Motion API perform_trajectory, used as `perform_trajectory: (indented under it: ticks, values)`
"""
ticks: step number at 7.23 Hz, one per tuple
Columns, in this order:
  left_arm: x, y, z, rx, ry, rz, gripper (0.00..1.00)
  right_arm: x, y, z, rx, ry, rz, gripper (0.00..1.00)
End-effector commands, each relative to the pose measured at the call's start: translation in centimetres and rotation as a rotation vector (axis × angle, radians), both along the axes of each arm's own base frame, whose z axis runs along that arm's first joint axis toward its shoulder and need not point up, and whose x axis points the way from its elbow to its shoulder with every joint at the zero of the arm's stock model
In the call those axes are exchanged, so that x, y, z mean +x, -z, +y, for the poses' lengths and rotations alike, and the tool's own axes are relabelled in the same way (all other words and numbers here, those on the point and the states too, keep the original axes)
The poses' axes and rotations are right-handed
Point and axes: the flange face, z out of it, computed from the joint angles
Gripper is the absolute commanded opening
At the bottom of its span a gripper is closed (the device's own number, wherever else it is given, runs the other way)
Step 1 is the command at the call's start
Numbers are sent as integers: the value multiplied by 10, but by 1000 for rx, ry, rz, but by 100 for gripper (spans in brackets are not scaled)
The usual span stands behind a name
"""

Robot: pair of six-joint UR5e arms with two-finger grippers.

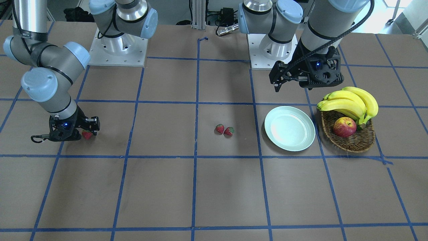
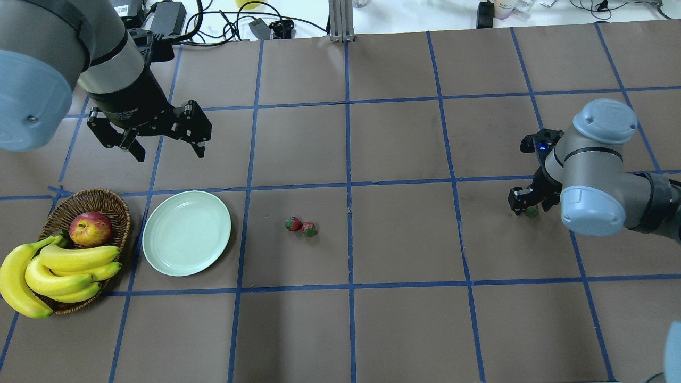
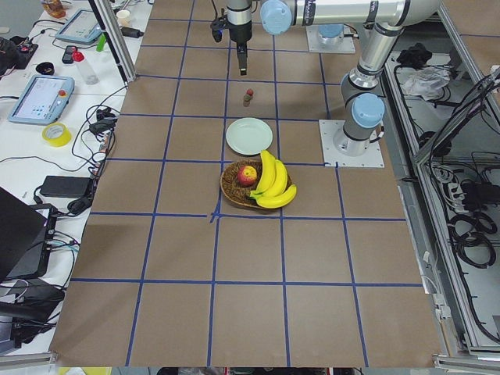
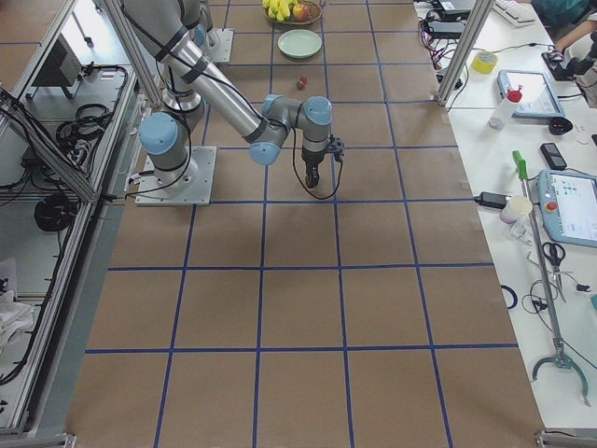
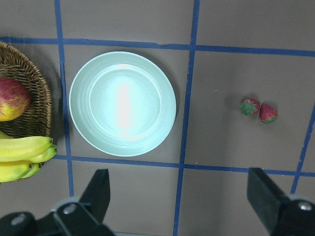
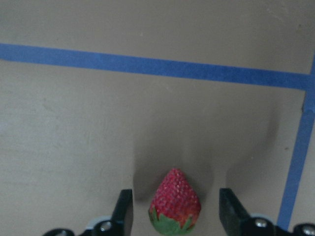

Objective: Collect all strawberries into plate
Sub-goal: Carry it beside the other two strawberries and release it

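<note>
Strawberry (image 6: 174, 204) sits inside the spread right pincer (image 6: 177, 214), seemingly not yet touched. It is likely light and soft, so pinch it gently across its plump middle.

Left arm comes in from its side, forearm sloping down, wrist vertical. Left gripper (image 2: 170, 151) points straight down and hangs well above the table, jaws spread wide and holding nothing; both fingers (image 5: 98, 192) show at the bottom edge of its wrist view. Right arm is stretched far out to its own side with the elbow folded and the wrist dropped low. Right gripper (image 1: 87, 133) points down, tips at or just off the tabletop. Its jaws are apart, one finger (image 6: 124, 211) on each side of a strawberry (image 6: 174, 200), with a visible gap on both sides and no contact.
</note>
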Motion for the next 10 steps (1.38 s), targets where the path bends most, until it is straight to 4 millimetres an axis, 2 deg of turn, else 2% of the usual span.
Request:
perform_trajectory:
  ticks: [1,3,4,5,6,7,8,9,10]
  values:
    - [1,0,0,0,-1,0,100,0,2,0,6,-1,-5,35]
    - [1,0,0,0,-2,0,100,0,1,0,6,8,-7,13]
    - [1,0,0,0,-4,0,100,2,-7,-2,-6,17,7,9]
    - [1,0,0,0,-3,0,100,16,-28,-10,-42,54,10,10]
    - [1,1,0,3,-3,0,100,56,-43,-15,1,122,0,9]
    - [0,0,1,1,-12,-2,100,128,-66,-22,-37,115,17,9]
    - [-1,1,1,1,-10,-2,100,206,-75,-11,-46,217,18,8]
    - [-2,0,2,1,-7,-1,100,265,-70,5,-61,266,5,7]
    - [-2,2,2,4,-12,-1,100,308,-62,16,-66,316,-19,7]
